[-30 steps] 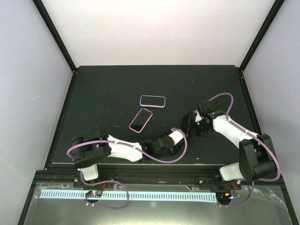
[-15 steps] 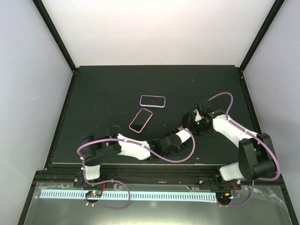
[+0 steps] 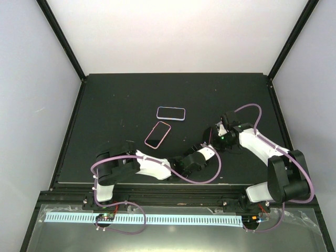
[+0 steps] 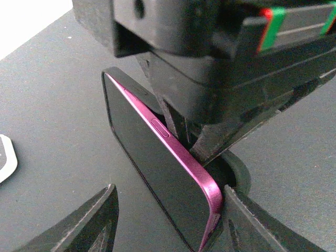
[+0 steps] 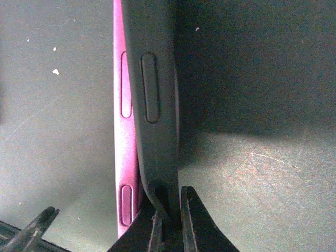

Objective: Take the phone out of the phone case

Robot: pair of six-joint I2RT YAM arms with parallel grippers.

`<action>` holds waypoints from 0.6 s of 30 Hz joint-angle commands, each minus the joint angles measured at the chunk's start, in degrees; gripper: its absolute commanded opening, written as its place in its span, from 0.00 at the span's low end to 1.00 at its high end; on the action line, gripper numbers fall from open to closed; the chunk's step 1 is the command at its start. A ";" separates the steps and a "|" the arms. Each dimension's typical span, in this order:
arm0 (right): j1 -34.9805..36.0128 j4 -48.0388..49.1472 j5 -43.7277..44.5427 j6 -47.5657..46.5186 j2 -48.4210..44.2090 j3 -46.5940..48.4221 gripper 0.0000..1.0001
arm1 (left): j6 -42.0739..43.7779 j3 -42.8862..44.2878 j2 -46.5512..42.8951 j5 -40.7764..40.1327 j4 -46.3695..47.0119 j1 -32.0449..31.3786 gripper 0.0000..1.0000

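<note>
A phone with a magenta frame [image 4: 157, 157] and dark screen stands on its edge in a dark grey case [image 5: 155, 79]. In the right wrist view the phone's magenta side [image 5: 125, 147] has come apart from the case's lip. My right gripper [image 5: 169, 202] is shut on the case's wall. My left gripper [image 4: 169, 191] is open with one finger on each side of the phone's near end; the right finger [image 4: 252, 220] sits at the phone's corner. In the top view both grippers, left [image 3: 206, 149] and right [image 3: 215, 137], meet at the phone [image 3: 210, 135].
A second phone in a pink case [image 3: 158, 134] lies flat at mid table, with a phone in a pale lilac case [image 3: 171, 113] just behind it. A white corner [image 4: 5, 157] shows at the left of the left wrist view. Black posts stand at the table's back corners.
My left arm has reached further right and forward, bringing its open gripper up around the phone's end. The right arm has held the case almost still.
</note>
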 commanded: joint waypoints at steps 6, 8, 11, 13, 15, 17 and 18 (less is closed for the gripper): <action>-0.15 -1.12 -7.57 -2.86 -3.27 1.07 0.01 | 1.28 3.20 1.68 -10.25 -0.07 1.01 0.34; -0.07 -1.26 -8.10 -3.18 -3.49 1.22 0.01 | -0.01 2.46 1.01 -10.94 -0.29 1.42 0.25; -0.14 -1.13 -7.84 -3.20 -4.00 1.35 0.01 | -1.09 1.58 -0.23 -11.99 0.09 1.63 0.16; -0.12 -0.99 -7.63 -3.05 -4.52 1.29 0.01 | -1.79 1.26 -0.87 -12.37 0.09 1.63 0.08; -0.12 -0.79 -6.92 -2.94 -5.07 1.27 0.01 | -2.88 1.07 -1.60 -12.73 -0.19 1.63 0.02; -0.11 -0.57 -6.02 -2.85 -5.39 1.20 0.01 | -4.33 0.95 -2.66 -12.39 -0.41 1.63 0.02; -0.09 -0.41 -5.38 -2.98 -5.26 1.22 0.01 | -5.68 1.01 -3.32 -11.94 -0.91 1.63 0.02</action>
